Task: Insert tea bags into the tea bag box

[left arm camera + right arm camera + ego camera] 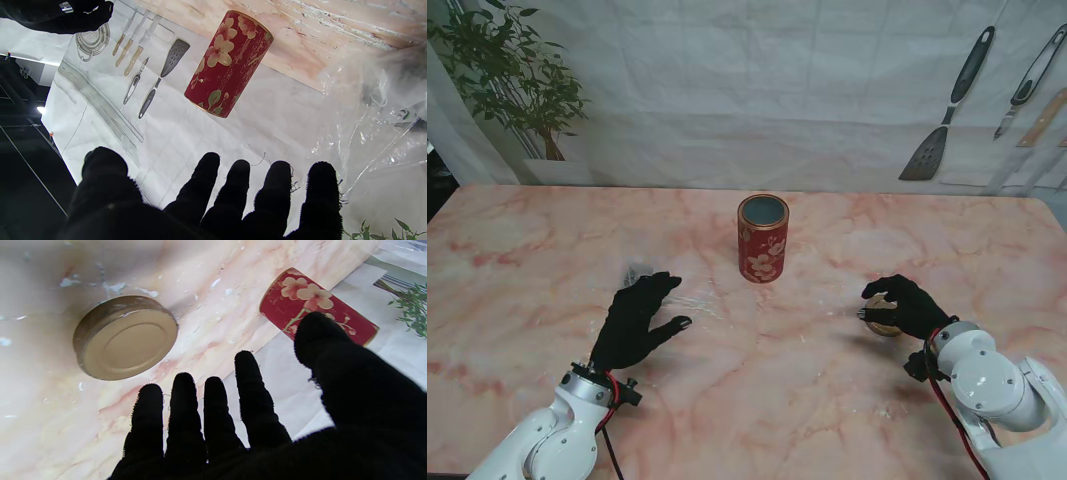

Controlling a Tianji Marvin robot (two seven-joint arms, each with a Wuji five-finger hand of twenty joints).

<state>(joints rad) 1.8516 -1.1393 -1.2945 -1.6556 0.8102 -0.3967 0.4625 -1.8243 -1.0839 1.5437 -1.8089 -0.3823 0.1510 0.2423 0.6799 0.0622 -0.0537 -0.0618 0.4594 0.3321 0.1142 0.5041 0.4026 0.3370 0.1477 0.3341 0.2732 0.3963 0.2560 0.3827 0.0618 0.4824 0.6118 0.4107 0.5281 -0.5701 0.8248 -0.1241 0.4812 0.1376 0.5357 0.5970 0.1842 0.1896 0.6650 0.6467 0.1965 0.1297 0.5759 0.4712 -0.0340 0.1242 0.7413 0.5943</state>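
Though little is sharp here, I note:
Hard to make out: clear plastic bag (373, 110) by my left fingers; contents blurred.
Left hand (634, 320): fingers spread, holding nothing, near the bag.
Right hand (905, 305): open, arched over the gold lid (125, 337).
Tea bag box (762, 238): upright, lidless, far centre.

The pink-veined marble worktop (757, 400) carries an upright, open red floral cylindrical tin (762, 240) at its middle, a round gold metal lid (125, 336) to the right, and crinkled clear plastic wrapping (377, 110) to the left.
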